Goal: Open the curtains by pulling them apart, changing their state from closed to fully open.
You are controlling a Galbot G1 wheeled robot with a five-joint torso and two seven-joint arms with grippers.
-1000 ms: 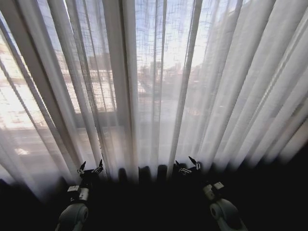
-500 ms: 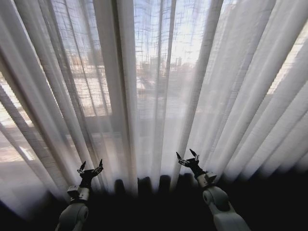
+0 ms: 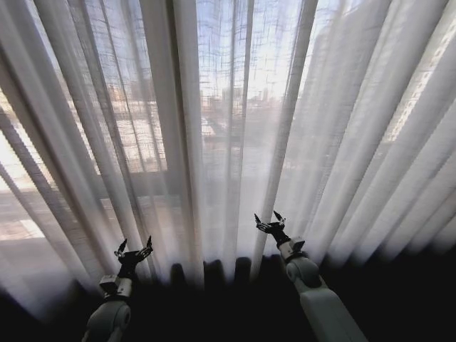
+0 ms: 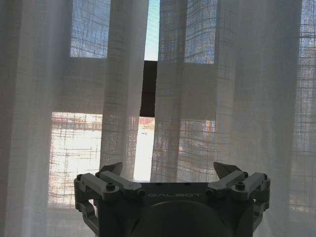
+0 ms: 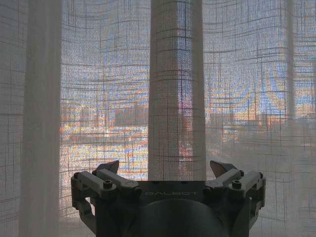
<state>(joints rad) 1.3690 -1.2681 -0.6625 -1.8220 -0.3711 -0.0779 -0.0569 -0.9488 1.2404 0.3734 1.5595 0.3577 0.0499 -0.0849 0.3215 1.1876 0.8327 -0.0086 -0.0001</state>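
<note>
- The curtains (image 3: 235,128) are drawn shut across the whole frame, upper left to right edge.
- Left gripper (image 3: 133,251) at lower left and right gripper (image 3: 269,222) at lower centre are spread wide, nothing held.
- A pleat (image 5: 177,89) should probably be fully pinched before anything's pulled sideways.

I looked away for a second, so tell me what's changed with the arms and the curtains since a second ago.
The right gripper has reached up and forward toward the curtains, fingers open, holding nothing. The left gripper stayed low and open by the hem. The curtains remain closed, with only a narrow slit seen from the left wrist.
</note>
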